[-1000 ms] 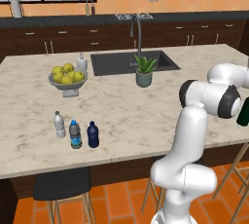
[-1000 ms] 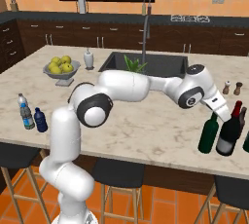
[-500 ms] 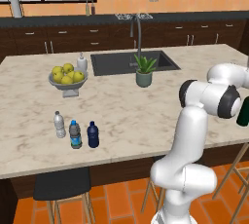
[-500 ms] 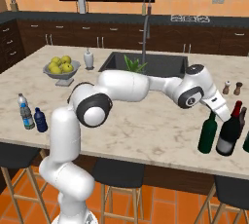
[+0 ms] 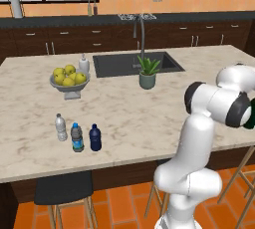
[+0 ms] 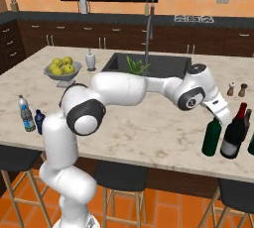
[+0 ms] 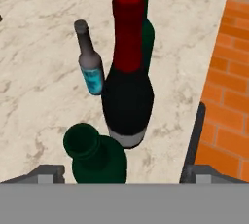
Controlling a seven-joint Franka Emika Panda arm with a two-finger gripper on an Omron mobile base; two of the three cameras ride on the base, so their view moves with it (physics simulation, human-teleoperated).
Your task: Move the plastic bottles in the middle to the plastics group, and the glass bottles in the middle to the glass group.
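Observation:
The plain dark green wine bottle (image 6: 212,137) stands upright near the counter's right end, next to the near-black one with a reddish neck (image 6: 233,134). My gripper (image 6: 222,116) hangs over the green bottle's neck. In the hand view the green bottle's mouth (image 7: 83,141) sits between my spread fingertips (image 7: 48,173), and neither tip touches it; my gripper (image 7: 125,174) is open. Behind it are the near-black bottle (image 7: 127,96), a small grey bottle with a blue label (image 7: 90,68) and another green bottle (image 7: 145,28). Far left, the navy plastic bottle (image 5: 94,137) stands beside the grey (image 5: 76,137) and clear (image 5: 61,126) bottles.
A bowl (image 5: 69,87) of yellow fruit, a soap dispenser (image 5: 84,63), the sink (image 5: 117,63) with its tap and a potted plant (image 5: 147,73) sit toward the back. Two shakers (image 6: 230,89) stand behind the wine bottles. The counter's edge and an orange tiled floor lie just right of the bottles.
My gripper has gone from shut to open and let go of the green bottle's neck. The bottle stays upright on the counter, and the arm has hardly moved.

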